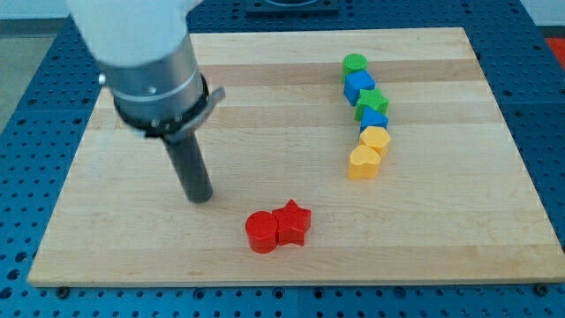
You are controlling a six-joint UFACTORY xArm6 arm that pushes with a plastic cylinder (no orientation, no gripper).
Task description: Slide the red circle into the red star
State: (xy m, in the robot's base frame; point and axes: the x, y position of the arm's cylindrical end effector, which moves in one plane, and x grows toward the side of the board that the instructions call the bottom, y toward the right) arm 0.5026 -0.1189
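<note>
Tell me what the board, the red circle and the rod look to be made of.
The board looks like pale wood with a smooth finish: long grain stripes run across it. The red circle, touching the red star, looks like moulded plastic: even colour, soft sheen, rounded edges. The rod ending in my tip, up and to the view's left of the circle, is dark and matte; metal or plastic, I cannot tell.

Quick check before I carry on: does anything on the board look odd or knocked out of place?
Nothing stands out. The red circle sits against the red star, my tip is clear of both to their upper left, and the other blocks form a tidy column at the view's right.
</note>
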